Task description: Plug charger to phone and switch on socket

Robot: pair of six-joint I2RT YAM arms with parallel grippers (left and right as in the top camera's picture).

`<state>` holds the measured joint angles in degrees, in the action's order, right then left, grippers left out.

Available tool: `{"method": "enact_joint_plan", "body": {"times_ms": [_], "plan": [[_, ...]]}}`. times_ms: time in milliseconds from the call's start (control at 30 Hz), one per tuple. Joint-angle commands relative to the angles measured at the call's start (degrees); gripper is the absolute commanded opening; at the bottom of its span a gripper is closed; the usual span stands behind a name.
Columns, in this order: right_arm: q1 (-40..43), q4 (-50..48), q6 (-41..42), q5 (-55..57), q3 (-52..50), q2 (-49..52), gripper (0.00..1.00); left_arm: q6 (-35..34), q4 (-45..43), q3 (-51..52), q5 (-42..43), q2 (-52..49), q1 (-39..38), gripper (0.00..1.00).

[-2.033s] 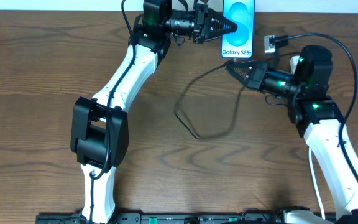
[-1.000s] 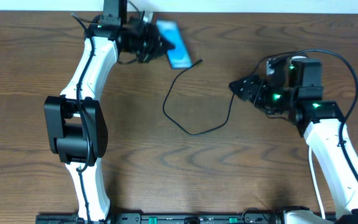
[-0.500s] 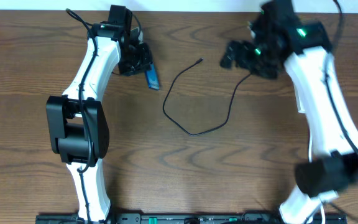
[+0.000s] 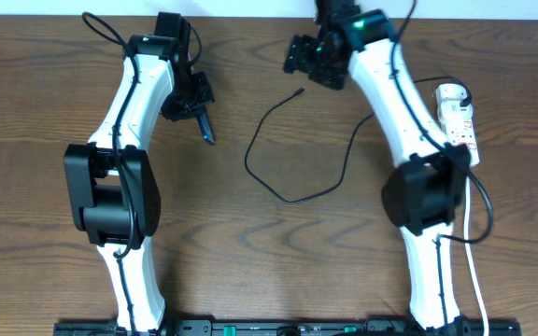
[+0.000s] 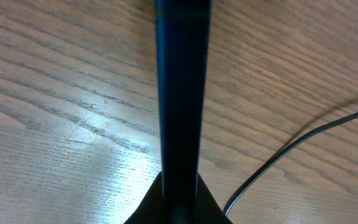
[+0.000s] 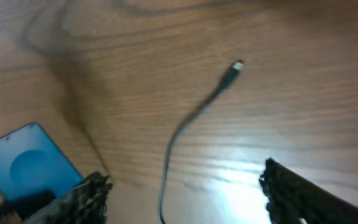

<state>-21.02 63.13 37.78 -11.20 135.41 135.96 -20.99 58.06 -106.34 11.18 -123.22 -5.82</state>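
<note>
The phone (image 4: 206, 128) is held on edge above the table's left half, with my left gripper (image 4: 199, 110) shut on it. In the left wrist view the phone (image 5: 182, 93) is a dark upright bar rising from the closed fingers (image 5: 204, 202). The charger (image 4: 292, 199) lies looped mid-table, its connector tip (image 4: 302, 91) loose. My right gripper (image 4: 299, 58) hovers open at the back, just beyond that tip. The right wrist view shows the tip (image 6: 236, 66), the cable running down between the spread fingers (image 6: 79, 199), and the phone's blue screen (image 6: 27, 165) at the left.
The socket, a white power strip (image 4: 458, 112), lies at the right edge beside my right arm, its white lead (image 4: 479, 252) trailing toward the front. A light wall strip borders the table's back edge (image 4: 250, 7).
My left gripper carried the phone from the back of the table to the left and turned it on edge. My right arm swung from the right side to the back, above the cable tip.
</note>
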Motion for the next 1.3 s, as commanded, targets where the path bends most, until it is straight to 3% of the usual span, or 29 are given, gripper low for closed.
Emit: {"method": "enact_joint_plan", "body": {"times_ms": [0,100,300,933,1067,1267], "plan": [[-1.99,-1.95,9.27,5.22,1.40,2.78,0.67,-0.31,0.66,-0.74,-0.92,1.57,-0.02,0.07],[-3.30,-3.41,13.73,11.10,1.40,4.63,0.61,-0.28,1.27,-0.74,-0.92,1.57,-0.02,0.07],[-4.87,-4.48,18.12,18.21,1.33,7.43,0.59,-0.31,1.49,-0.74,-0.66,1.57,-0.02,0.07],[-4.92,-6.16,20.46,16.28,1.27,15.17,0.55,-0.31,1.46,-0.74,0.35,1.57,-0.02,0.07],[-4.90,-2.45,20.46,17.25,1.25,15.19,0.30,-0.31,1.46,-0.74,0.37,1.57,-0.02,0.07],[-4.90,3.89,18.47,17.31,1.25,15.19,0.09,-0.31,1.46,-0.74,0.35,1.57,-0.02,0.07]]}}
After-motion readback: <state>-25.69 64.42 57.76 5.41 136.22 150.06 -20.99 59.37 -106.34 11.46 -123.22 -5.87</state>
